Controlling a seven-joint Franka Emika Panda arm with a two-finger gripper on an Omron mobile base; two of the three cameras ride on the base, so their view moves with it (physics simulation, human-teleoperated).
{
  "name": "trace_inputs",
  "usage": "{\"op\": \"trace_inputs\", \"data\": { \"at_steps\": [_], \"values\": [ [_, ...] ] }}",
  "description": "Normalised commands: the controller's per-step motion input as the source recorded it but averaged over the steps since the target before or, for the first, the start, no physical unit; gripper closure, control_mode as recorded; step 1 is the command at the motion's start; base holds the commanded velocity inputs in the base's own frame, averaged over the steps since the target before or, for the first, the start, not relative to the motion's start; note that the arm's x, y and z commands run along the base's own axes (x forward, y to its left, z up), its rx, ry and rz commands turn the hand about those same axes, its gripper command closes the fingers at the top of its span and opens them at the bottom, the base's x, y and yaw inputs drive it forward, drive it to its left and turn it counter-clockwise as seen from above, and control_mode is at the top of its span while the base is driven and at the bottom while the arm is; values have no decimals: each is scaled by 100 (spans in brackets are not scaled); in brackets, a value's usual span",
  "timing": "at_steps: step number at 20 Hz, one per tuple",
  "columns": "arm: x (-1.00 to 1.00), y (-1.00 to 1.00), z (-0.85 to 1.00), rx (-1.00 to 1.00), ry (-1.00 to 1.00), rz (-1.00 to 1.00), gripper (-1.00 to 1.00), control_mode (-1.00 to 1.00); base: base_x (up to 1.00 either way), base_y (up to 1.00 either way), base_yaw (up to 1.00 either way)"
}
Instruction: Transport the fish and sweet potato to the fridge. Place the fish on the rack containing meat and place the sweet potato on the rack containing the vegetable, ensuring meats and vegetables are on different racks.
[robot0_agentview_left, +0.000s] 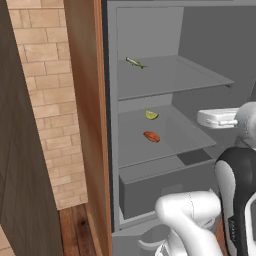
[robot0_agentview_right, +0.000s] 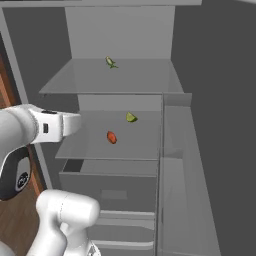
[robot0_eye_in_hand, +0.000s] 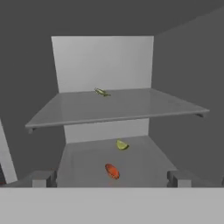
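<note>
The fridge (robot0_agentview_left: 112, 150) stands open. On its lower shelf (robot0_eye_in_hand: 83, 162) lies the reddish-orange sweet potato (robot0_agentview_left: 151, 136) (robot0_agentview_right: 111, 137) (robot0_eye_in_hand: 112, 171), just in front of the yellow-green vegetable (robot0_agentview_left: 151, 115) (robot0_agentview_right: 131, 117) (robot0_eye_in_hand: 121, 145) and apart from it. The rack containing meat (robot0_agentview_left: 170, 80) is the upper shelf, with the thin olive-green meat (robot0_agentview_left: 134, 62) (robot0_agentview_right: 110, 62) (robot0_eye_in_hand: 101, 92) near its back. My gripper (robot0_eye_in_hand: 111, 178) is open with nothing between its fingers, held outside the fridge at about upper-shelf height and facing in. The fish is out of view.
A box drawer (robot0_agentview_left: 150, 192) (robot0_agentview_right: 110, 187) sits below the shelves. A wooden cabinet panel (robot0_agentview_left: 87, 125) and a brick wall (robot0_agentview_left: 45, 100) stand left of the fridge. Grey door shelving (robot0_agentview_right: 175, 165) runs along the right side of the opening.
</note>
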Motion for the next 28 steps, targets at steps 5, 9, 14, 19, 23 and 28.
{"op": "trace_inputs", "data": {
  "at_steps": [5, 9, 14, 19, 23, 28],
  "values": [
    [-33, 0, 69, 0, -8, 2, -100, -100, 0, 0, 0],
    [-38, 1, 43, 0, -1, 0, -100, -100, 0, 0, 0],
    [0, 0, 0, 0, 0, 0, -100, 100, -91, 4, 0],
    [0, 0, 0, 0, 0, 0, -100, 100, -100, 14, 0],
    [0, 0, 0, 0, 0, 0, -100, 100, -100, 31, 0],
    [0, 0, 0, 0, 0, 0, -100, 100, -100, 79, 0]
  ]
}}
